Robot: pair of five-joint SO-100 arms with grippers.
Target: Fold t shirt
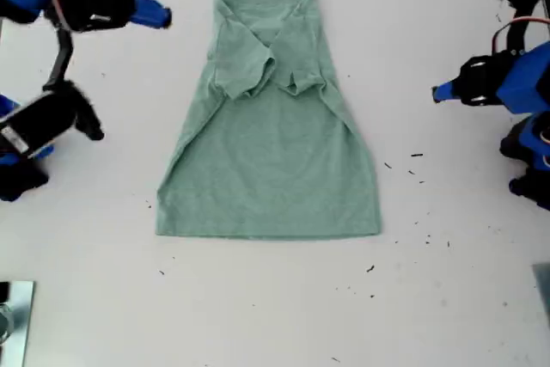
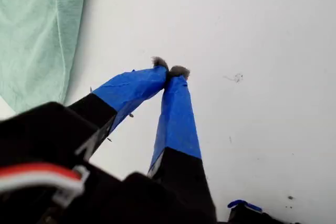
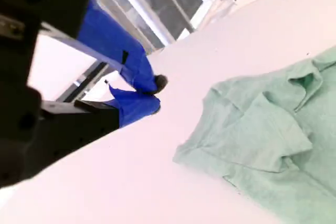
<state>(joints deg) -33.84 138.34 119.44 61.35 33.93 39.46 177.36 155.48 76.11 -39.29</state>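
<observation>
Item: t shirt, flat on the white table between both arms, sleeves folded inward; likely light, limp, prone to slide; best pinched at hem corners; my first gripper and my second gripper clenched, empty, clear of the cloth.

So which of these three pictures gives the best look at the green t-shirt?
The exterior view: it shows the whole t shirt lying flat on the white table, both sleeves folded inward over the chest. The second wrist view catches only the collar end with the folded sleeves. The first wrist view shows just one edge.
</observation>
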